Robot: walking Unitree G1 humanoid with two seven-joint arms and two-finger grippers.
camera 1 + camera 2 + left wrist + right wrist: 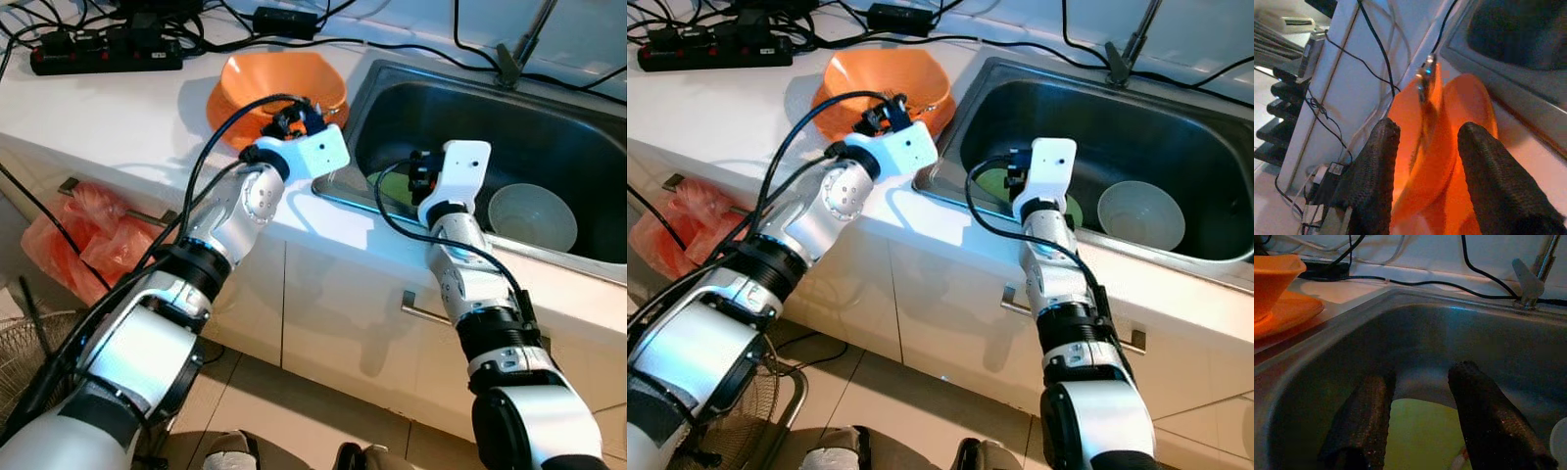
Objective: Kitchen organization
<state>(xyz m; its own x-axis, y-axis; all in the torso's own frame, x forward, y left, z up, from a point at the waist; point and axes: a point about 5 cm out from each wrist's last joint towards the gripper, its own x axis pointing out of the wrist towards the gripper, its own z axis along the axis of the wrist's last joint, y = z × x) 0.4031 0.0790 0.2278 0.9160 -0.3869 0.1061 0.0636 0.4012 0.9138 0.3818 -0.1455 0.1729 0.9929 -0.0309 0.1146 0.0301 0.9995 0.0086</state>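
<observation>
We stretch both silver arms forward, elbows bent, cables looping over each forearm. Our left gripper (1422,147) has its two black fingers (1374,171) spread apart, the white wrist housing just behind them. Our right gripper (1420,396) is pointed forward, about level (its wrist block sits upright behind it), and its fingers (1484,416) also stand parted with a clear gap between them.

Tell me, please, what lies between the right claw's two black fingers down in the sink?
In the right wrist view, a pale green plate lies between the right claw's open fingers, on the steel sink floor.
</observation>
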